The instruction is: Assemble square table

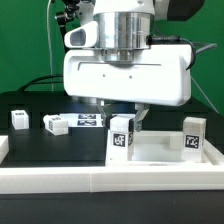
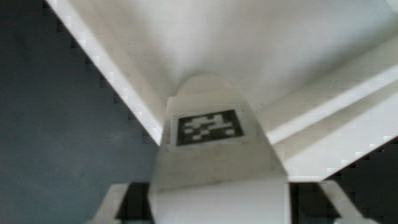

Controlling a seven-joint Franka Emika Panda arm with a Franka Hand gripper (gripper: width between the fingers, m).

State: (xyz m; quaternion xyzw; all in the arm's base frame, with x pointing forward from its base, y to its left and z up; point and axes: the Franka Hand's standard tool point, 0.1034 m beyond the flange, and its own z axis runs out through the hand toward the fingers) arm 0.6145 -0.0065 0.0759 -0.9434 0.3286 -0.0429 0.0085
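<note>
— State of the jaws on the gripper (image 2: 214, 203)?
— Opening around a leg (image 2: 210, 130), letting go of it, tag facing the wrist camera.
— That leg, relative to the tabletop (image 1: 165, 153)?
— Upright at its corner toward the exterior view's left.
— Elsewhere on the tabletop?
— A second leg (image 1: 193, 135), upright, toward the exterior view's right side.
— Off the tabletop?
— One loose leg (image 1: 55, 124) out toward the exterior view's left, a farther loose leg (image 1: 20, 119) beyond it; marker board (image 1: 90, 121) between those and the tabletop; border wall (image 1: 110, 183) along the tabletop's near edge.
</note>
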